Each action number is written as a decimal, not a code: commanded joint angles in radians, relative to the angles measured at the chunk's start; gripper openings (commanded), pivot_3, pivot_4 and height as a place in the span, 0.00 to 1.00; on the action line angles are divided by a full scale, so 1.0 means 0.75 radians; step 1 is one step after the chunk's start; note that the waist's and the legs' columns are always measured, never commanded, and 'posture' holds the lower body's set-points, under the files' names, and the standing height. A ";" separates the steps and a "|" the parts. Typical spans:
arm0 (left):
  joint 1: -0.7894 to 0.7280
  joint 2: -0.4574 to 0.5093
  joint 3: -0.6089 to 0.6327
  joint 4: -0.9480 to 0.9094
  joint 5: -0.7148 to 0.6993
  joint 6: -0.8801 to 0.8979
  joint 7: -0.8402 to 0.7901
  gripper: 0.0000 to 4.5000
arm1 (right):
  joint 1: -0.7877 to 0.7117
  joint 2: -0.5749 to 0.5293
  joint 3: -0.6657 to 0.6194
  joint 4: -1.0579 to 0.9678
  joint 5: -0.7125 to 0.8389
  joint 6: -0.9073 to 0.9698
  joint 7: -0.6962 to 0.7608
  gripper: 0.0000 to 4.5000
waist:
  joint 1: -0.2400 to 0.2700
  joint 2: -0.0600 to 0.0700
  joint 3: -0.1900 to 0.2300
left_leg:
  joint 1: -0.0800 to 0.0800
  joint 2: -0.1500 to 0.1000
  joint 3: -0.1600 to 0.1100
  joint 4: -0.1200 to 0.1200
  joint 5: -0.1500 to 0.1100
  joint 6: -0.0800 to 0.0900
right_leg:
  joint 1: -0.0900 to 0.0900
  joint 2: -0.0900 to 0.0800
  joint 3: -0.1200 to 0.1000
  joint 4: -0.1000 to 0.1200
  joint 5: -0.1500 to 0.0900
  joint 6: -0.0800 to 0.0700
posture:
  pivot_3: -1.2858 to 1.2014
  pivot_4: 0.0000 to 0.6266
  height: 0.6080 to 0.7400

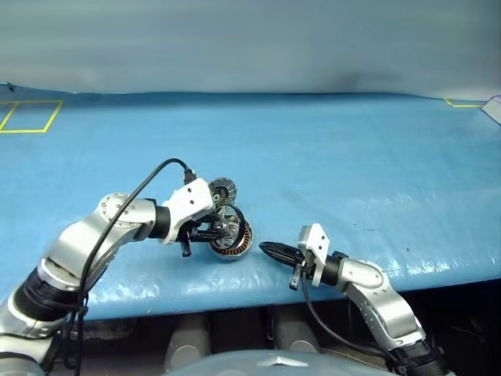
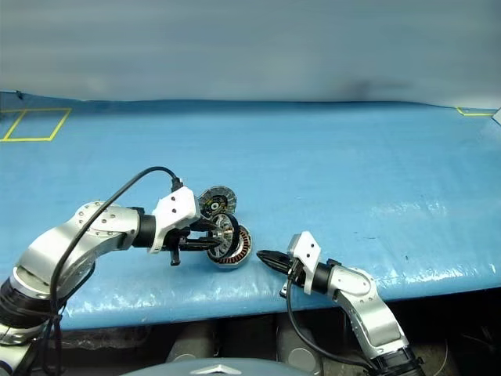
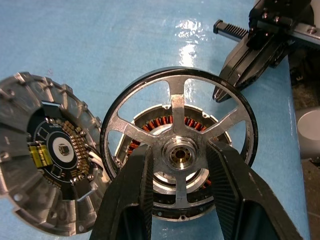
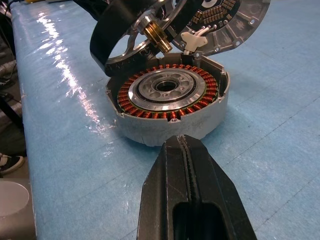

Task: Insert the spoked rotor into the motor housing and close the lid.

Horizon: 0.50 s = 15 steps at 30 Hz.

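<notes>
My left gripper (image 3: pixel 180 159) is shut on the spoked rotor (image 3: pixel 178 107), its two black fingers (image 3: pixel 125 200) clamping the hub from either side. The rotor, with its black rim and silver spokes, hangs tilted just above the motor housing (image 4: pixel 170 100), a silver cup with copper windings standing open on the blue table. The lid (image 3: pixel 45 175) stands swung back behind the housing (image 1: pixel 232 244), showing its inner face with a dark centre. My right gripper (image 4: pixel 187 150) is shut and empty, low over the table, pointing at the housing's side a short way off.
The blue table (image 1: pixel 352 157) stretches far beyond the housing. Its front edge (image 1: pixel 235 298) runs just below both grippers. Yellow tape marks (image 1: pixel 27 116) lie at the far left corner. A black cable (image 1: pixel 133 196) loops over my left arm.
</notes>
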State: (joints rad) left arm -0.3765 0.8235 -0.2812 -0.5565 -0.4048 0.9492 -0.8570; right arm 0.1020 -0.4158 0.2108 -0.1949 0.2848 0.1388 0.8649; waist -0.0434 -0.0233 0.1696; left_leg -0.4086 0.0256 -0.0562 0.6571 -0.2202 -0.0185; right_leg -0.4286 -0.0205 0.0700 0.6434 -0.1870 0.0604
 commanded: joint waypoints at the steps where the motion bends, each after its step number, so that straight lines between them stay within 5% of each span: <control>1: -0.044 -0.010 -0.018 -0.016 0.009 0.016 0.011 0.29 | 0.007 0.005 0.002 -0.013 0.002 -0.020 -0.007 0.00 | 0.000 0.000 0.000 | 0.000 0.000 0.000 0.000 0.000 0.000 | 0.000 0.000 0.000 0.000 0.000 0.000 | 0.52 0.24 1.00; 15: -0.094 0.043 -0.095 0.001 0.034 0.040 -0.030 0.29 | 0.012 0.015 0.019 -0.003 -0.011 -0.014 -0.042 0.00 | 0.002 0.000 0.000 | 0.000 0.000 0.000 0.000 0.000 0.000 | 0.000 0.000 0.000 0.000 0.000 0.000 | 0.52 0.24 1.00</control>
State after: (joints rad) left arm -0.4282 0.8380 -0.3453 -0.5515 -0.3912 0.9796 -0.8691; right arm 0.1141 -0.4096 0.2282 -0.1902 0.2770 0.1392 0.8372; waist -0.0418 -0.0233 0.1696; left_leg -0.4086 0.0256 -0.0561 0.6572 -0.2202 -0.0185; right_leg -0.4286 -0.0207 0.0701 0.6432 -0.1870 0.0604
